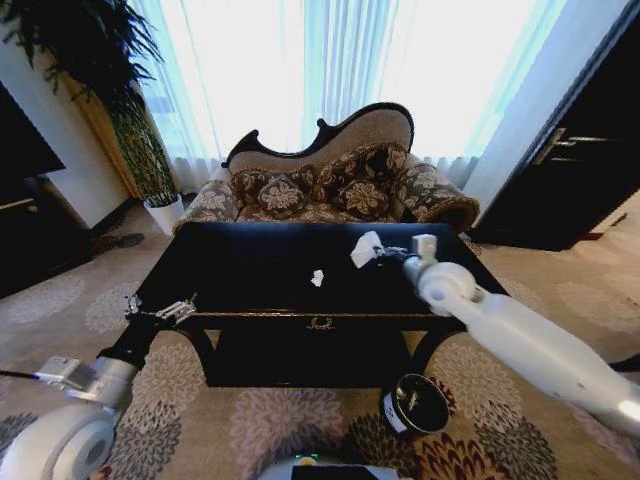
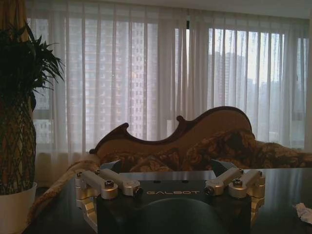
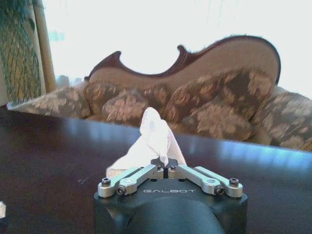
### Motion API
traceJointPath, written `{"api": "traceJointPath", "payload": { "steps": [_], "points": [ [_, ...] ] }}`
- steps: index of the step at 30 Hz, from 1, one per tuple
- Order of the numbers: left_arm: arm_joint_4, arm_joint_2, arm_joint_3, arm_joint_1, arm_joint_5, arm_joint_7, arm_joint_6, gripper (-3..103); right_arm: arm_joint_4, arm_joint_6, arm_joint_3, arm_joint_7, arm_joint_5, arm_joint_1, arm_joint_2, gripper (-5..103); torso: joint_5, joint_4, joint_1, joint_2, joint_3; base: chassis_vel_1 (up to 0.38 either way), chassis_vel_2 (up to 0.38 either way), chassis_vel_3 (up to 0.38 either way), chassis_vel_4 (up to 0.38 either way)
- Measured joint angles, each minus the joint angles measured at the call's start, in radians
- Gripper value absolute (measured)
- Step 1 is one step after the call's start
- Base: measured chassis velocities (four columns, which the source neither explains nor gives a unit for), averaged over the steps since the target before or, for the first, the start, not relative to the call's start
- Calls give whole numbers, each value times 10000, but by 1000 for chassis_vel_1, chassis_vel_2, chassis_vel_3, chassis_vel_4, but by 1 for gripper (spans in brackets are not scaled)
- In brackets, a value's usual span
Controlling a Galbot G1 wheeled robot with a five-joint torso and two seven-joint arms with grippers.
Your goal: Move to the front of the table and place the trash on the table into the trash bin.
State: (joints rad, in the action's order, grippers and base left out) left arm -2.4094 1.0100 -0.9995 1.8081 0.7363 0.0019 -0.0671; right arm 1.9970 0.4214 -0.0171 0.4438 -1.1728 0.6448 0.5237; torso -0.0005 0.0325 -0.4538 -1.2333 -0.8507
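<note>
The right pincer [image 1: 385, 251] hangs over the glossy black desk [image 1: 250, 265], toward its 2 o'clock corner in the head view, clenched on a crumpled white tissue [image 1: 366, 248]; in the right wrist view the fingertips [image 3: 157, 168] meet on the tissue's lower fold, and the tissue [image 3: 153, 139] stands up from them above the dark top. A tiny white scrap [image 1: 317, 278] lies near the desk's middle, at about 8 o'clock from the held tissue. The black trash bin [image 1: 415, 403] stands on the carpet below the desk's front right leg, at roughly 6 o'clock from the pincer. The left pincer [image 1: 160, 310] waits released at the desk's front left corner, its fingers [image 2: 105, 184] spread. The pick looks done, so the carry is in hand: the next move calls for clearing the desk's front edge and lowering over the bin's mouth before letting go.
</note>
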Motion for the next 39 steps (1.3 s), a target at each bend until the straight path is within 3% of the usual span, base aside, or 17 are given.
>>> {"api": "traceJointPath", "payload": {
  "steps": [8,18,26,32,39],
  "points": [
    [0,0,0,0,0,0,0,100,898,-551,-2539,-322,415,3048,-331,0,4,3,1,0,0,0,0,0,0],
    [1,1,0,1,0,0,0,100,1384,-1224,-5362,-879,1223,6033,317,0,7,1,-1,0,-1,0,0,0,0],
    [0,0,0,0,0,0,0,100,1334,-1741,-6496,-1364,1557,7167,1040,0,2,-1,-1,0,-1,0,0,0,0],
    [0,0,0,0,0,0,-1,100,1249,-3060,-7034,-2083,2110,7983,1756,0,3,-1,0,2,-1,0,0,0,0],
    [1,0,0,0,0,0,0,100,1080,-4122,-7962,-2882,2446,9028,2418,0,2,0,0,2,-1,0,0,0,0]
  ]
}}
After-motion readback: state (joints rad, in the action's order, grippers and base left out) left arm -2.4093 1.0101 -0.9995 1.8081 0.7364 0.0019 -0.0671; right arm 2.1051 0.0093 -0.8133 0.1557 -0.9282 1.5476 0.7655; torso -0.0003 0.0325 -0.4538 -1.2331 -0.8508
